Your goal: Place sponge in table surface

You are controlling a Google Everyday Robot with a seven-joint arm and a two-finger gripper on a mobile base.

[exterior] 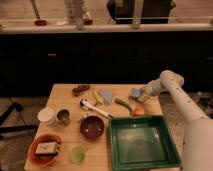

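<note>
The sponge is a small blue-grey block at the far right of the light wooden table surface, low over it or resting on it; I cannot tell which. My gripper reaches in from the right on a white arm and is slightly open at the sponge's right side. The arm runs down the right edge of the view.
Left of the sponge lie a grey-blue cloth, a banana and a green vegetable. An orange fruit sits just in front of the sponge. The green tray, dark bowl, brush and two cups fill the front.
</note>
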